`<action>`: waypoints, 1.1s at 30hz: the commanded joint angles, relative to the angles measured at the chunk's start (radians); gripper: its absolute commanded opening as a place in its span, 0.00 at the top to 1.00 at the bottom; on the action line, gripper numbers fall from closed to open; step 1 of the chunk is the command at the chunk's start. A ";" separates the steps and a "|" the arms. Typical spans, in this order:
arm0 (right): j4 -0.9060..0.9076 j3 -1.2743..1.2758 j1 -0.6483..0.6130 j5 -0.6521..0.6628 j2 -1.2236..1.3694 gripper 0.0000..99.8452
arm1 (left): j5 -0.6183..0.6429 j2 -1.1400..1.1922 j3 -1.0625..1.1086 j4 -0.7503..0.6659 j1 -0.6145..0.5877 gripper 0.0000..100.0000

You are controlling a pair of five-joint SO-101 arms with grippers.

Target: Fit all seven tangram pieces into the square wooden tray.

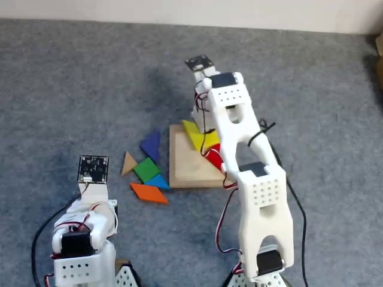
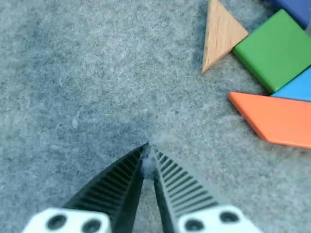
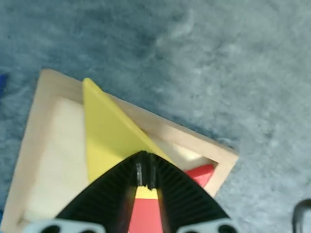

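1. Right wrist view: the right tool (image 3: 145,158) is seen over the square wooden tray (image 3: 194,143). Its jaws are drawn fully together and its tips are on the yellow triangle (image 3: 109,131). No edge is pinched.
2. The yellow triangle is tilted, with one corner riding over the tray's rim. A red piece (image 3: 199,174) lies in the tray just beside it.
3. Five pieces lie on the table (image 1: 72,89) beside the tray: a dark blue piece (image 1: 151,145), a wooden triangle (image 1: 127,162), a green square (image 1: 145,169), a light blue triangle (image 1: 158,180) and an orange parallelogram (image 1: 149,192).
4. The left tool (image 2: 147,148) is closed on nothing, low over bare table near the wooden triangle and the orange parallelogram.
5. The step in hand is judged to be the seating of the yellow triangle; the task is early.
6. Next, the raised corner would need to be brought off the rim so that the triangle drops flat against the tray wall and the red piece is not disturbed.
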 commanded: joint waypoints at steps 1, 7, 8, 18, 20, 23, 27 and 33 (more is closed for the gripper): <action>-0.001 -0.016 -0.041 0.040 0.002 0.99 | -0.005 -0.012 0.019 0.000 0.015 1.00; 0.067 -0.015 -0.068 0.183 0.007 0.99 | -0.005 -0.012 0.019 0.000 0.015 1.00; 0.067 -0.015 -0.067 0.192 0.007 0.99 | -0.005 -0.012 0.019 0.000 0.015 1.00; 0.082 -0.030 -0.031 0.247 -0.004 0.99 | -0.005 -0.012 0.019 0.000 0.015 1.00; 0.107 -0.077 -0.024 0.245 -0.030 0.99 | -0.005 -0.012 0.019 0.000 0.015 1.00; 0.147 -0.130 -0.025 0.244 -0.076 0.99 | -0.005 -0.012 0.019 0.000 0.015 1.00; 0.159 -0.128 -0.056 0.163 -0.110 0.99 | -0.005 -0.012 0.019 0.000 0.015 1.00; 0.156 -0.128 -0.093 0.133 -0.028 0.99 | -0.005 -0.012 0.019 0.000 0.015 1.00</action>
